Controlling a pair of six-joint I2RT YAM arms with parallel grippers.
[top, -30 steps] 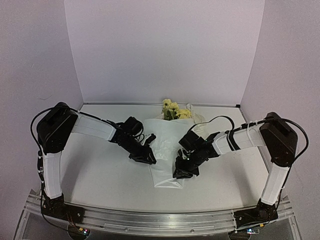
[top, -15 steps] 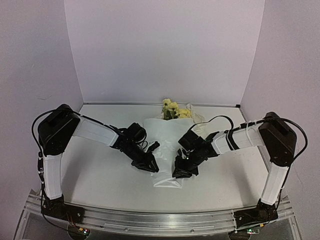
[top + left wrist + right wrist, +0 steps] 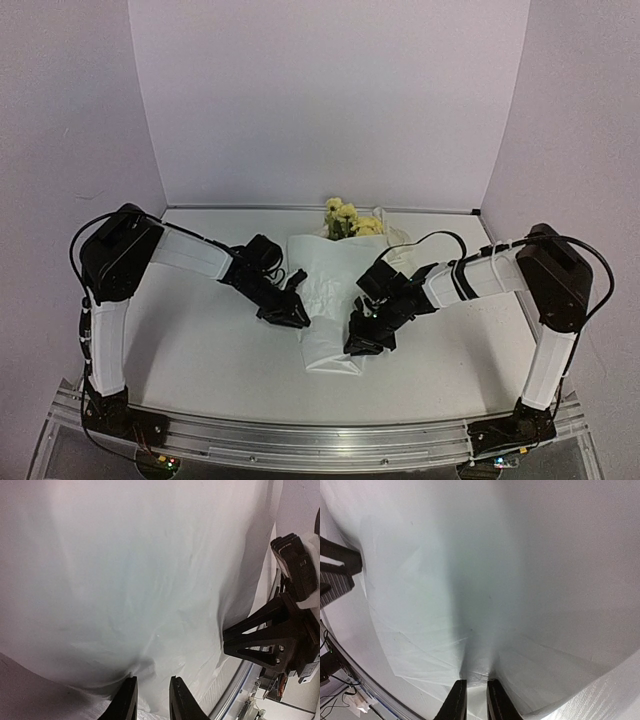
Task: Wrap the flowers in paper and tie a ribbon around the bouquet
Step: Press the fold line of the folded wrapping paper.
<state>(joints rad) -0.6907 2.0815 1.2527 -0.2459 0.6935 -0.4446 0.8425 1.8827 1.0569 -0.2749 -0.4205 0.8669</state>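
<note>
Left gripper (image 3: 293,312): closed on a fold at the paper's (image 3: 325,285) left side.
Right gripper (image 3: 362,342): pinched the paper's right side.
Paper: lay mid-table (image 3: 200,345), between both grippers.
Flowers (image 3: 345,218): yellow heads showed at the paper's far end.

White, faintly translucent paper (image 3: 325,290) — pale yellow flowers (image 3: 345,214) — black left pincer (image 3: 152,681), black right pincer (image 3: 477,683), lilac walls (image 3: 330,100).

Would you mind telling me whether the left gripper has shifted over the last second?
Yes: the left gripper swung nearer the front rail, then drew back toward the rear wall, ending roughly where it started.
</note>
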